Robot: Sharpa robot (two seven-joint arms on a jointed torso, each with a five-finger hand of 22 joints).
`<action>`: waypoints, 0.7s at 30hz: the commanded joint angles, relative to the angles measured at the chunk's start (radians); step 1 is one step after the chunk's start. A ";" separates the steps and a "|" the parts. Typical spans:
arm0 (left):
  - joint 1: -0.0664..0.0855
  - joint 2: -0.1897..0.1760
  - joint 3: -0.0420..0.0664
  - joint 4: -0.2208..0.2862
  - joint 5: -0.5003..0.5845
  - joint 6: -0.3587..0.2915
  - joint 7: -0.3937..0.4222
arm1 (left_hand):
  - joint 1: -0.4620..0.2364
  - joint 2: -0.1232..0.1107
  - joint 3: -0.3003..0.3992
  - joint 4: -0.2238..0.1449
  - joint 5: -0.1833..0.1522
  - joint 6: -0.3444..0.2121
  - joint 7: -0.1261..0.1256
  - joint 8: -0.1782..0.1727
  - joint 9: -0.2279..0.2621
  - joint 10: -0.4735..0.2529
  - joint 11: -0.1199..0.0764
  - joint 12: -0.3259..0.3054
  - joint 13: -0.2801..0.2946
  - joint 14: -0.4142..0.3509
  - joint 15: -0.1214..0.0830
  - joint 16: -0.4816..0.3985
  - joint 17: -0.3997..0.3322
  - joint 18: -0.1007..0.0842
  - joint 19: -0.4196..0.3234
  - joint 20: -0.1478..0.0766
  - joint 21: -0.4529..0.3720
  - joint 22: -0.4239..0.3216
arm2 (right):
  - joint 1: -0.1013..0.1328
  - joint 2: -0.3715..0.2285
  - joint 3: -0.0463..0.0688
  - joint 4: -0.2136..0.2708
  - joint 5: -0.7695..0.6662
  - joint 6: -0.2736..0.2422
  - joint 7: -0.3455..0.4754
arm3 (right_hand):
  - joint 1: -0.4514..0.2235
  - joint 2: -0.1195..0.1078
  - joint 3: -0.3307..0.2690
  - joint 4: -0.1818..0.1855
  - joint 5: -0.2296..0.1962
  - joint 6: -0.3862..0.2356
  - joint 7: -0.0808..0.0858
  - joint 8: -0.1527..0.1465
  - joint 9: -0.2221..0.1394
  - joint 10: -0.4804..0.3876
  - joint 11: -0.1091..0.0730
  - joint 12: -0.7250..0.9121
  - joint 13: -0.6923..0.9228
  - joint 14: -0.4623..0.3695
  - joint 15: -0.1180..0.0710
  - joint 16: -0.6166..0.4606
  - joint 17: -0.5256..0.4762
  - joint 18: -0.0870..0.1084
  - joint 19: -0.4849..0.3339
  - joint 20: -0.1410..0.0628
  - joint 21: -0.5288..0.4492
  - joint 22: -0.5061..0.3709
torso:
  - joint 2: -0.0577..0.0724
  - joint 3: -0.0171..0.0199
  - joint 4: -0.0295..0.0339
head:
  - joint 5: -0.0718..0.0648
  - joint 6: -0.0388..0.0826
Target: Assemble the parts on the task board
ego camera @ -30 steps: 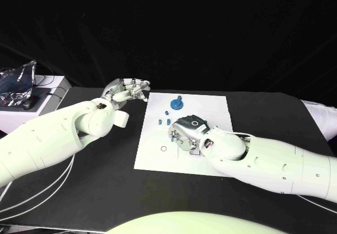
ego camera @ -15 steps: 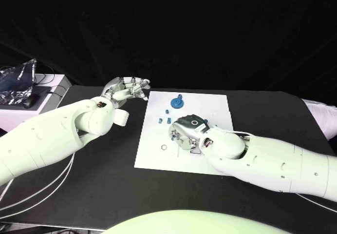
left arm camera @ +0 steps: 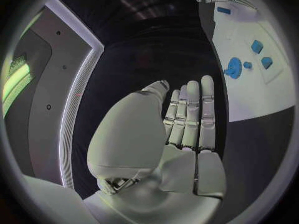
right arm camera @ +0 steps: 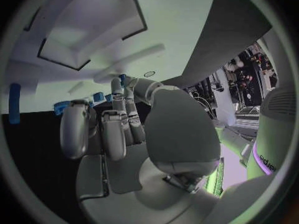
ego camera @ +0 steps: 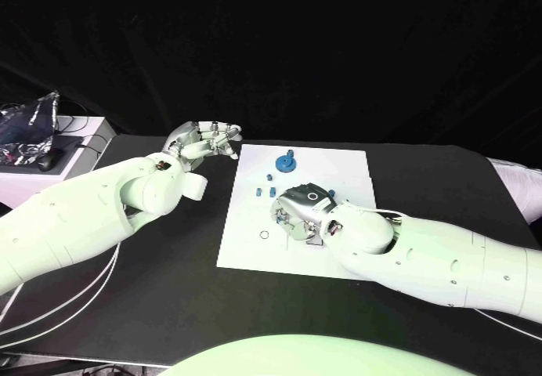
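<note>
The white task board (ego camera: 254,247) lies in the middle of the black table. A blue gear-shaped part (ego camera: 286,164) stands near its far edge, with small blue parts (ego camera: 266,190) just in front of it. My right hand (ego camera: 303,210) is curled down over the board's middle. In the right wrist view a small blue part (right arm camera: 122,77) shows between its thumb and a fingertip, and a blue peg (right arm camera: 14,103) lies on the board (right arm camera: 181,15). My left hand (ego camera: 204,142) is raised beside the board's far left corner, flat and holding nothing (left arm camera: 187,119). The gear (left arm camera: 233,67) lies to the right of it.
A white box (ego camera: 63,160) with a foil bag (ego camera: 28,129) and cables stands at the table's far left. A small ring (ego camera: 262,233) lies on the board's left side. The board has a dark-edged square recess (right arm camera: 81,35).
Both hands stay about where they were. The right hand's fingers have shifted only slightly over the board.
</note>
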 commanded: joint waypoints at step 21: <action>0.000 0.000 0.001 -0.003 0.008 0.046 -0.025 | -0.014 -0.016 0.028 0.001 -0.001 -0.011 0.002 0.012 -0.003 -0.003 0.006 0.005 -0.004 0.020 -0.001 0.001 0.001 0.014 0.038 -0.001 0.013 0.006 | -0.004 -0.054 -0.001 0.054 0.063 -0.145 0.014 | -0.026 -0.049 -0.095 0.029 -0.015 -0.091 -0.004 -0.079 -0.050 -0.181 0.028 -0.010 -0.038 0.040 0.026 -0.024 -0.030 0.024 0.012 0.026 -0.144 0.109 | -0.002 0.0018 -0.0016 | -0.003 0.004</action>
